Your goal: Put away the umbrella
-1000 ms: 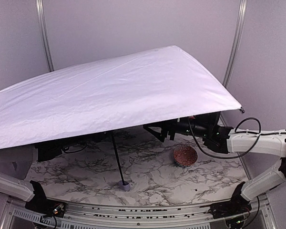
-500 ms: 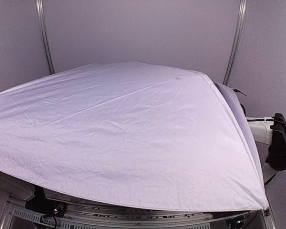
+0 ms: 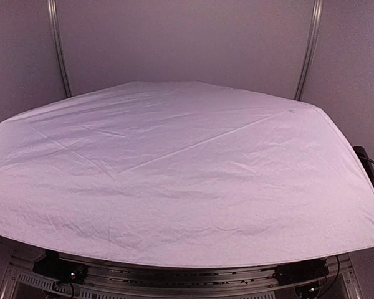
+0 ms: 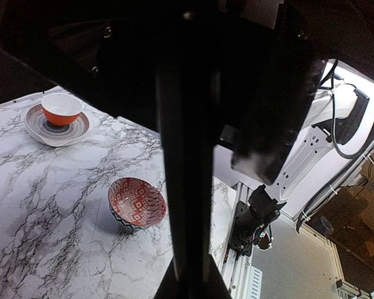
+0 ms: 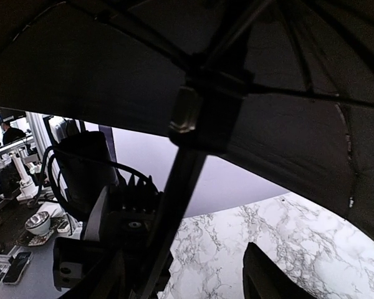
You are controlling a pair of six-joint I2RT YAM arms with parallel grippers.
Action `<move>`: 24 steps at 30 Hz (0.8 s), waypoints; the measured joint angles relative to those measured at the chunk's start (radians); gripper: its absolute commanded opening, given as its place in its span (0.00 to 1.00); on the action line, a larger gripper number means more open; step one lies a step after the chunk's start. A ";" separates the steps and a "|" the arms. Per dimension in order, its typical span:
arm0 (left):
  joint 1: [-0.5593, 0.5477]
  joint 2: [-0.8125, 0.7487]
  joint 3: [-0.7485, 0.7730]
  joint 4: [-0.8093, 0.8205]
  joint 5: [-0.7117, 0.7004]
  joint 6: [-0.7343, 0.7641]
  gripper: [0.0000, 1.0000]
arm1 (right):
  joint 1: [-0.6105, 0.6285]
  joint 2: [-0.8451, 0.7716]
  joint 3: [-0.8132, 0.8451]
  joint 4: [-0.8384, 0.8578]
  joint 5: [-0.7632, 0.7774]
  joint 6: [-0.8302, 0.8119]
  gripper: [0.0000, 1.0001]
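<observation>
Umbrella (image 3: 181, 174): open, lavender canopy spread wide. Under umbrella: marble table (image 4: 43, 205), red patterned bowl (image 4: 137, 202), left gripper (image 4: 187, 274), right gripper (image 5: 187, 280) beside its shaft (image 5: 174, 205). Opening and hold of both grippers: cannot tell.

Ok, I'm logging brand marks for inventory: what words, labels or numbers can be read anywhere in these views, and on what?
No text can be read in any view.
umbrella: plain pale fabric; a tiny mark near its right side is too small to read.
red patterned bowl: geometric pattern only, no letters.
orange cup on its saucer: no text.
</observation>
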 measured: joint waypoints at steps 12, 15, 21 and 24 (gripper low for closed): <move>-0.005 0.027 0.016 0.005 0.006 0.011 0.00 | 0.030 0.022 -0.011 0.079 -0.034 0.077 0.03; 0.000 0.032 0.016 0.002 -0.019 0.071 0.00 | 0.032 0.021 -0.014 0.074 -0.023 0.167 0.00; -0.001 0.032 0.015 0.005 -0.042 0.066 0.46 | 0.034 0.018 -0.018 0.068 0.018 0.174 0.00; -0.007 0.032 0.005 0.026 -0.068 0.056 0.53 | 0.037 0.008 -0.019 0.022 0.103 0.152 0.00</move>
